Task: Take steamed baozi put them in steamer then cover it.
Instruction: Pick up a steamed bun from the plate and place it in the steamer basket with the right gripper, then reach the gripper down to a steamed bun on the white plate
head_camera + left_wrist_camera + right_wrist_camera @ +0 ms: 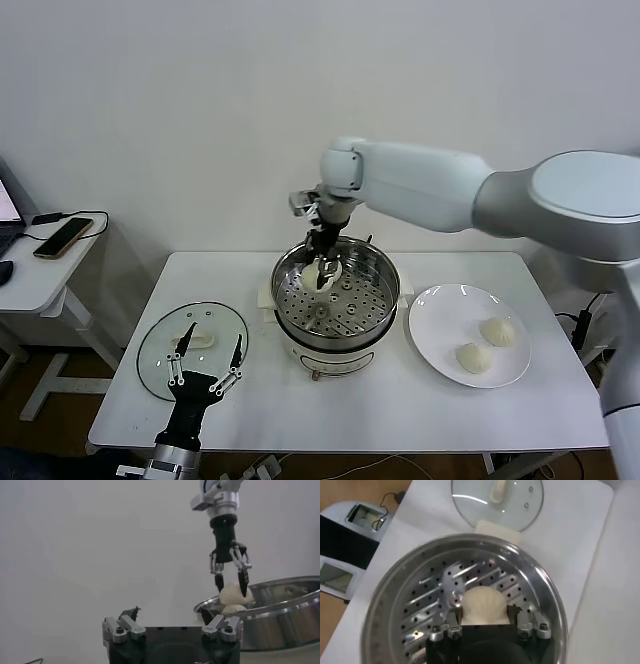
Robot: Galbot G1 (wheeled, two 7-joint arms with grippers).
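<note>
The steamer (345, 310) stands mid-table, a shiny steel pot with a perforated tray (427, 597) on a white base. My right gripper (325, 262) hangs inside its far side, shut on a pleated off-white baozi (482, 602) held just above the tray. From the left wrist view the same baozi (231, 593) sits between the right gripper's fingers (243, 580), with another pale rounded shape (234, 609) right under it behind the steamer's rim (280, 605). Two more baozi (497, 331) (474, 356) lie on the white plate (440, 320). My left gripper (207, 372) waits open near the glass lid (165, 345).
The glass lid (517, 505) lies flat on the white table (400, 410), left of the steamer. A side table (40, 270) with a phone (63, 237) stands farther left. The wall runs close behind the table.
</note>
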